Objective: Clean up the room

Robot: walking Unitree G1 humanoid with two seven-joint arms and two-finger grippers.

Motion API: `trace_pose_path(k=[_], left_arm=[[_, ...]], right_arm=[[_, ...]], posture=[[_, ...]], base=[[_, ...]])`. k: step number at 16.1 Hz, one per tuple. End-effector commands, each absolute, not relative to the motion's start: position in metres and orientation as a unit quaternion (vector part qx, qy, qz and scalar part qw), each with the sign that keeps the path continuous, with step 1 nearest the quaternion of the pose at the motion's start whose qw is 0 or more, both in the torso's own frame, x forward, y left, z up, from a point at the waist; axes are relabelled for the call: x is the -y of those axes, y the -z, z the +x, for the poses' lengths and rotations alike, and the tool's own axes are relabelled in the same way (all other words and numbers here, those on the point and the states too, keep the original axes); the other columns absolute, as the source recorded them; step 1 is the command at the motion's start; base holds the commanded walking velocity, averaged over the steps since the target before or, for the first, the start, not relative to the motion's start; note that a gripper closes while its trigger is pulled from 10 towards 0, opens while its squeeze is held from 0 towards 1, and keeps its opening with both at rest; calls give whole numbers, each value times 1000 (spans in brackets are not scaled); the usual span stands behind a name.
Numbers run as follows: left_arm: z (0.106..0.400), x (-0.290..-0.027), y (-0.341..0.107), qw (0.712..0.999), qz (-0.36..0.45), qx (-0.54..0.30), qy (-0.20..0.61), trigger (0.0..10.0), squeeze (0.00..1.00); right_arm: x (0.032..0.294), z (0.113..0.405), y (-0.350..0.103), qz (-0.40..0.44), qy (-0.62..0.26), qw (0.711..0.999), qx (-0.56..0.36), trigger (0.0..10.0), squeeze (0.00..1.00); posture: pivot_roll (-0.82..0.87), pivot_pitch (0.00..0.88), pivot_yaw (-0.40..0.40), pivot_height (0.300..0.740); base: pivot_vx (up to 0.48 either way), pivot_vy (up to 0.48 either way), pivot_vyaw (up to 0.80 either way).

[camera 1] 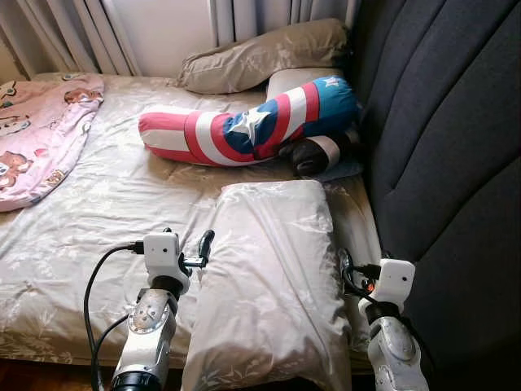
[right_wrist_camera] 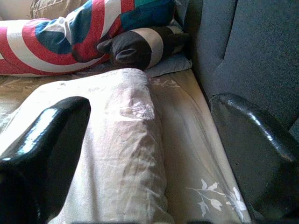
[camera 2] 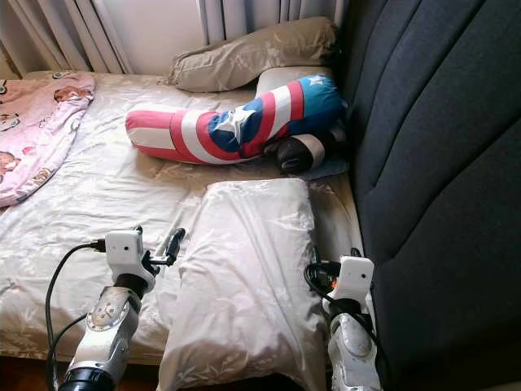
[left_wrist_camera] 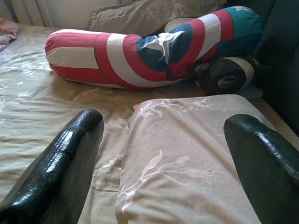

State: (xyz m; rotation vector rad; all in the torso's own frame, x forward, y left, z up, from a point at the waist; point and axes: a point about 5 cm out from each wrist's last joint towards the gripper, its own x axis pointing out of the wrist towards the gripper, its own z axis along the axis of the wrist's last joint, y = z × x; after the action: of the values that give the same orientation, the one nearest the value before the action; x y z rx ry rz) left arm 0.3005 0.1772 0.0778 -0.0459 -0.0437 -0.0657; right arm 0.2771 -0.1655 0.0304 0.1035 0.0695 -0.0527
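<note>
No readable text, label or number anywhere — only a white star on the bolster (camera 1: 252, 126).

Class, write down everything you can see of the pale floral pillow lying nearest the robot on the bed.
The pale floral pillow is a long, soft-looking cushion in a beige, creased cover printed with faint leaf sprigs. It lies flat on the bed sheet, lengthwise from the bed's near edge towards the striped bolster, close to the dark headboard. The left gripper sits at its left edge, the right gripper at its right edge, both open.
</note>
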Motion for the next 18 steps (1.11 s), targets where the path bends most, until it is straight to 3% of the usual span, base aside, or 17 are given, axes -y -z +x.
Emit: trace_pose_path(k=[1,4,14,18], left_arm=[[299,-177,-78,999,-27,19,35,10000,0],[299,-177,-78,999,-29,19,37,10000,0],[301,-175,-80,998,-31,25,41,10000,0],[301,-169,-79,997,-36,17,64,10000,0]], right_arm=[[165,274,-26,51,24,997,-44,10000,0],[164,274,-26,54,20,997,-45,10000,0],[155,270,-23,49,-22,997,-51,10000,0],[160,270,-23,59,-5,997,-54,10000,0]], posture=[[-12,13,-20,740],[-12,14,-21,740],[-17,18,-27,740],[-17,22,-29,740]], base=[[0,0,0],[0,0,0],[336,0,197],[0,0,0]])
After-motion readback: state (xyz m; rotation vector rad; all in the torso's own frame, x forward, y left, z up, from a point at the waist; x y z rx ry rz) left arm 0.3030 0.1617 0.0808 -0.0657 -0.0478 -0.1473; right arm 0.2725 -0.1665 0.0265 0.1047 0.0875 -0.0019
